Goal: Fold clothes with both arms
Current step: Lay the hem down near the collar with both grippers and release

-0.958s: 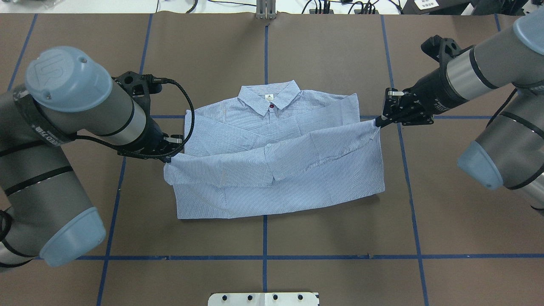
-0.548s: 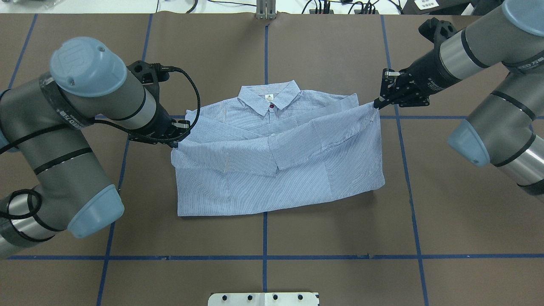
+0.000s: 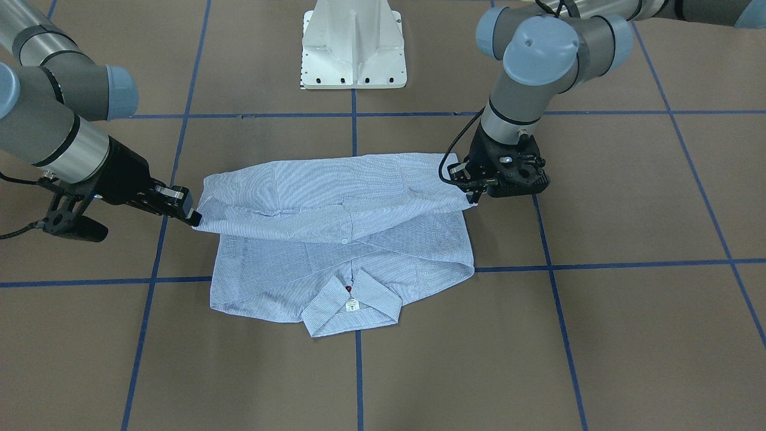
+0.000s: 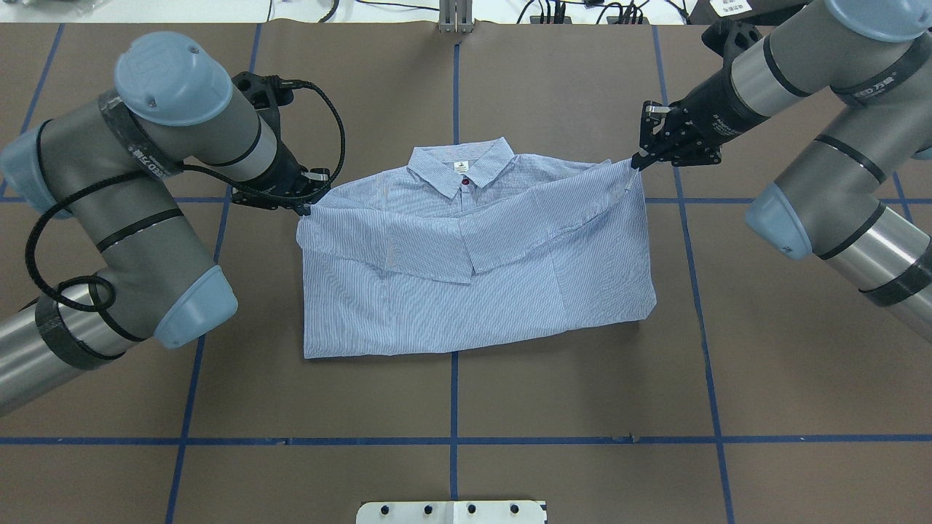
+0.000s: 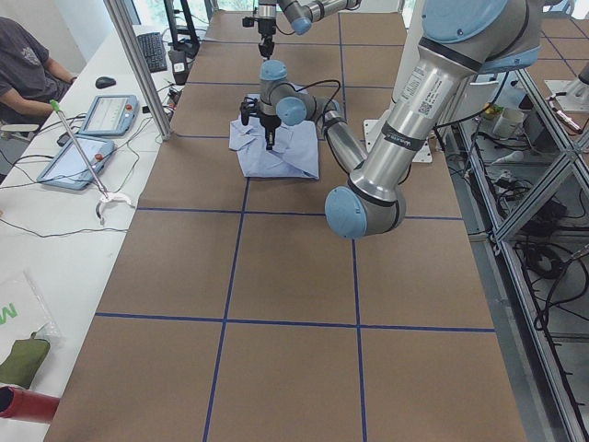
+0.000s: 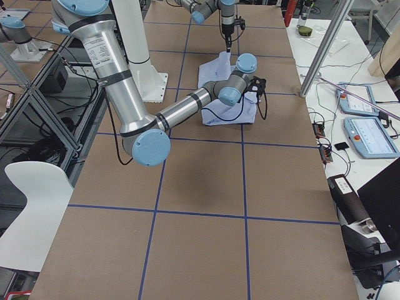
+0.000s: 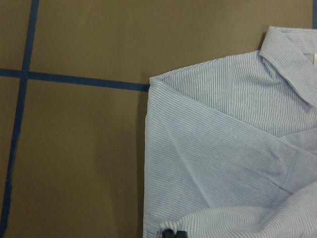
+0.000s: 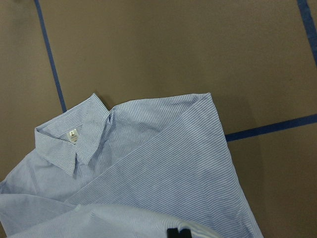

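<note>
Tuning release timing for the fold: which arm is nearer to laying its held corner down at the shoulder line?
Right, probably. The right gripper holds its shirt corner level with the shoulder edge by the collar; the left gripper holds its corner slightly short of it.

Bare brown table [image 4: 568, 393] lies all around the shirt [image 4: 473, 291]. The left arm [image 4: 145, 182] and right arm [image 4: 823, 167] block the shirt's two sides.

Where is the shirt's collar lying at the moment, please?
In the overhead view the collar lies at the shirt's far edge, on the central blue tape line, between the left end effector and the right end effector.
</note>
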Controlling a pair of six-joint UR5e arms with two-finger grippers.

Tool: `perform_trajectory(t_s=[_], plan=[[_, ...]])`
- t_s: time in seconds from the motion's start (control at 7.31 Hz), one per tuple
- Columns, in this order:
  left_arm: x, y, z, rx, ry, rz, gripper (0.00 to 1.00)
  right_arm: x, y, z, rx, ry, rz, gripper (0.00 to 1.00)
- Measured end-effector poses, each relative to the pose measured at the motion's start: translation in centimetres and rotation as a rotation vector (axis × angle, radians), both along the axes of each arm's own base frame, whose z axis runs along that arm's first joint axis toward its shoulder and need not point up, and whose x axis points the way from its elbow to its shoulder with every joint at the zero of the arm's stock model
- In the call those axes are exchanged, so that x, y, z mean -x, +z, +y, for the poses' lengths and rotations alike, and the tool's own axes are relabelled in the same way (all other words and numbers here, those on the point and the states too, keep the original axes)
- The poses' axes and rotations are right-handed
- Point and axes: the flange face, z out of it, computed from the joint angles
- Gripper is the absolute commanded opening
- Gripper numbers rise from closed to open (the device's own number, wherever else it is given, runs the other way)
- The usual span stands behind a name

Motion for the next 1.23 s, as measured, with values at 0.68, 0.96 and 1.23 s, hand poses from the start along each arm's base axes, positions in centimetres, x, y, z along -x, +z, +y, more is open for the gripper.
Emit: perform_trajectory(t_s=[0.68,0.96,1.23], plan=[[-1.7,4.2,-3.1,-0.008,-0.018,0.003,0.00,1.6,1.7,-2.6,0.006,0.007,0.041,0.00],[-1.8,4.5,-3.3,-0.008,-0.019,0.001,0.00,2.2,2.8,-3.7,0.008,0.007,0.063,0.00],[-2.1,5.0,-3.5,-0.003,-0.019,-0.005,0.00,2.6,3.6,-4.4,0.006,0.007,0.081,0.00]])
